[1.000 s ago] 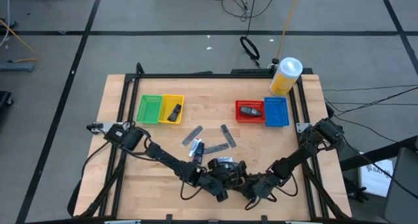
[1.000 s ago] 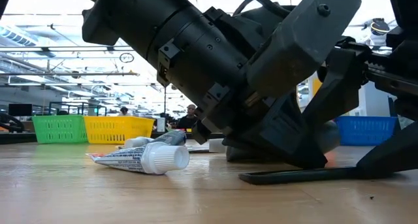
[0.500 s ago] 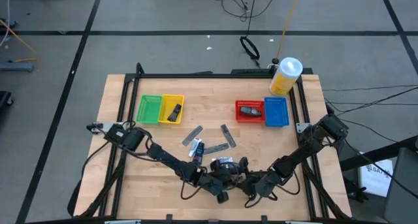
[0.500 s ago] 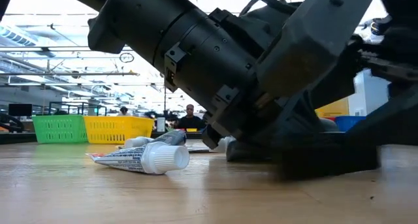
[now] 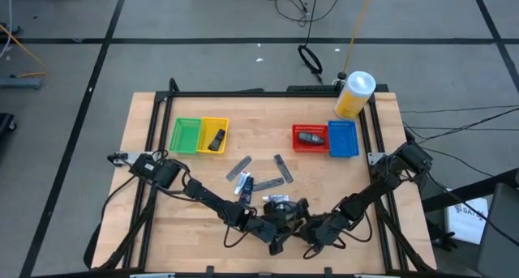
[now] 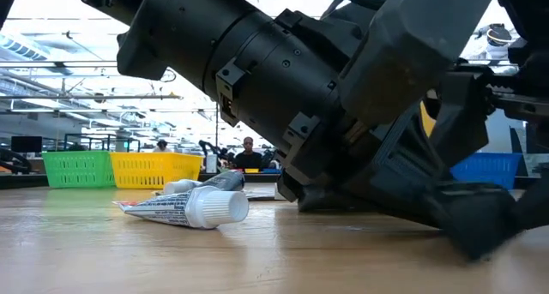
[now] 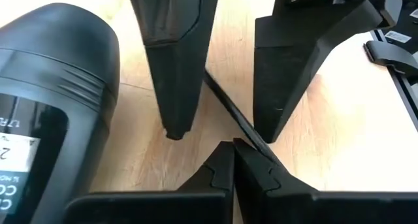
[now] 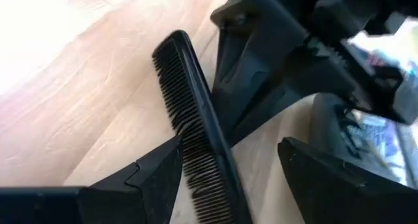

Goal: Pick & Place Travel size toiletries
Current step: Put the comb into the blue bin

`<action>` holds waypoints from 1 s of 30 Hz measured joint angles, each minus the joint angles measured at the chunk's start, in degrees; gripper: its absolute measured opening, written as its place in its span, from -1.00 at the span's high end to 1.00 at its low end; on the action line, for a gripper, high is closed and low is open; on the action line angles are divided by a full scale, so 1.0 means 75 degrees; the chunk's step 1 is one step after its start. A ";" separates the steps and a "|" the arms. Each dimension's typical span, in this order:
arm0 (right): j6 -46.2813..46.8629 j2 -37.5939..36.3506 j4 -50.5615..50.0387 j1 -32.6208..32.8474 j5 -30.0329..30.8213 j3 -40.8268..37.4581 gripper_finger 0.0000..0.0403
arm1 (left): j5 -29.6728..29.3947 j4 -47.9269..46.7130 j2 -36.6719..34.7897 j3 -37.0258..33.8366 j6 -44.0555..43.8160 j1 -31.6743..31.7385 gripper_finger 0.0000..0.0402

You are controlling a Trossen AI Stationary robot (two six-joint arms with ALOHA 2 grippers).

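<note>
A black comb [image 8: 196, 129] sits between both grippers near the table's near edge. My left gripper [image 7: 233, 149] [image 5: 277, 228] is shut on it. My right gripper [image 8: 228, 145] [image 5: 308, 229] faces it, open, with one finger on each side of the comb. A dark labelled bottle [image 7: 46, 113] [image 5: 276, 202] lies just beyond the left gripper. A white tube [image 6: 184, 210] [image 5: 244, 186] and three silver sachets [image 5: 239, 168] [image 5: 281, 168] lie flat on the wood farther in. My left gripper pinches the comb's smooth back edge [image 8: 219, 129] between its two shut fingertips [image 7: 222, 162], coming across the comb from the side away from the teeth. The comb shows edge-on as a thin black line [image 7: 228, 110] running away from the tips. Whether my right gripper's finger [image 8: 153, 175] touches the teeth, I cannot tell.
Green [image 5: 186, 135] and yellow [image 5: 214, 134] baskets stand at the far left, the yellow one holding a dark item. Red [image 5: 310, 137] and blue [image 5: 343, 139] baskets stand at the far right, a dark item in the red. A yellow white-capped jar [image 5: 353, 95] stands at the far right corner.
In the low view the comb lay flat on the table a second ago, and it no longer lies there. The right arm has shifted slightly toward the left gripper and the comb.
</note>
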 joint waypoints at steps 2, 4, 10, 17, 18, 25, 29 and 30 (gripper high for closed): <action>0.0142 0.0000 -0.0066 -0.0017 -0.0192 0.0000 -0.14 | -0.0003 0.0000 0.0000 0.0000 -0.0003 0.0000 0.98; 0.0260 0.0000 -0.0161 -0.0029 -0.0253 0.0000 -0.04 | -0.0009 0.0003 0.0000 0.0000 -0.0001 0.0000 0.95; 0.0296 -0.0006 -0.0308 -0.0044 -0.0582 0.0003 0.38 | -0.0025 0.0027 0.0000 0.0000 0.0047 -0.0003 0.93; 0.0205 -0.0006 -0.0378 -0.0041 -0.0673 0.0003 0.81 | 0.0028 -0.0220 -0.0175 -0.0005 0.0200 -0.0003 0.98; 0.0188 -0.0006 -0.0373 -0.0041 -0.0787 0.0003 0.85 | 0.0095 -0.0376 -0.0259 -0.0014 0.0208 -0.0010 0.96; 0.0589 -0.0575 -0.0938 0.0056 -0.1515 0.0003 0.95 | -0.0099 -0.1784 -0.1126 -0.0041 0.0304 -0.0239 0.99; 0.1109 -0.1602 -0.1965 0.0326 -0.0927 0.0002 0.95 | -0.1292 -0.2937 -0.1671 -0.0017 0.0238 -0.0574 0.96; 0.1195 -0.1896 -0.2221 0.0408 -0.0614 0.0000 0.96 | -0.1642 -0.3284 -0.1752 -0.0017 0.0166 -0.0676 0.95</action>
